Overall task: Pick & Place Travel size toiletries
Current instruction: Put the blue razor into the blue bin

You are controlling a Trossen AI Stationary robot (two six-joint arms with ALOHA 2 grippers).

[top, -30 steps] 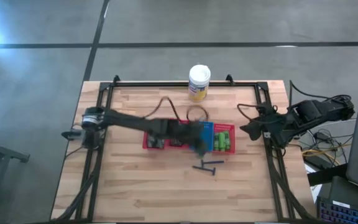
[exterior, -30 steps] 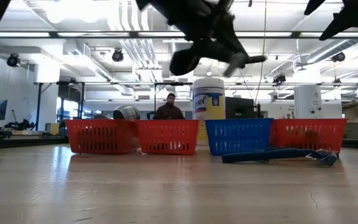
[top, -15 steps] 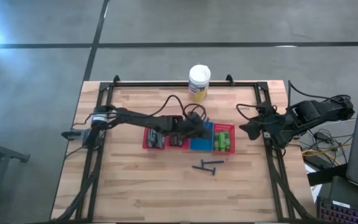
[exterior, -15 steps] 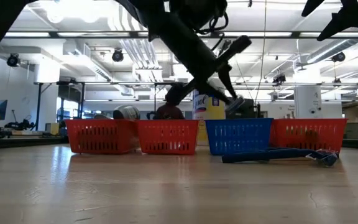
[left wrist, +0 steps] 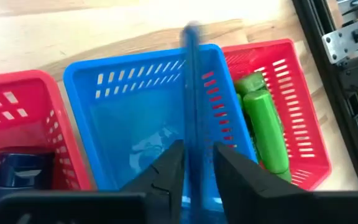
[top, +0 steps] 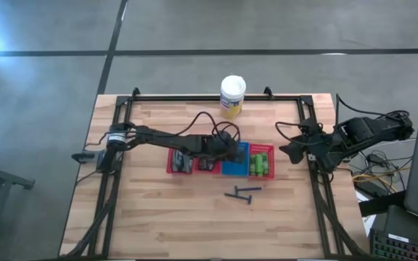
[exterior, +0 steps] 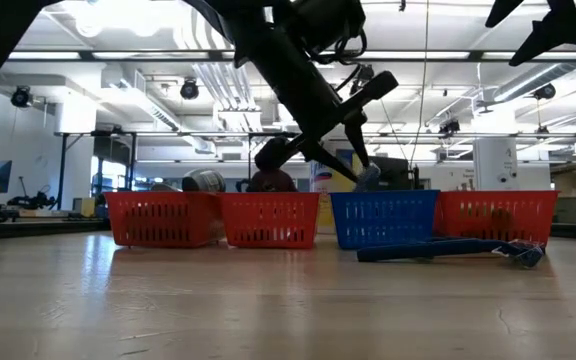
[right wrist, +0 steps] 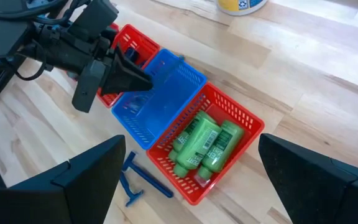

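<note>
Since a second ago the left arm has swung in and dropped, so the left pincer (left wrist: 191, 171) now hangs just above the blue tray (left wrist: 135, 81), opening to let go of a thin blue stick (left wrist: 191, 93) that points down over the tray's open middle. The blue tray looks empty; the red tray (right wrist: 229, 124) to its right holds green bottles (right wrist: 204, 146), and a red tray (left wrist: 17, 124) to its left holds a dark tube (left wrist: 17, 171). Two more sticks (top: 242, 194) lie on the table (top: 158, 225) just near of the trays. To finish well, the stick should come down inside the walls and lie flat, so it does not catch on the slotted rim. The right pincer (top: 287, 151) waits spread wide at the table's right edge.
</note>
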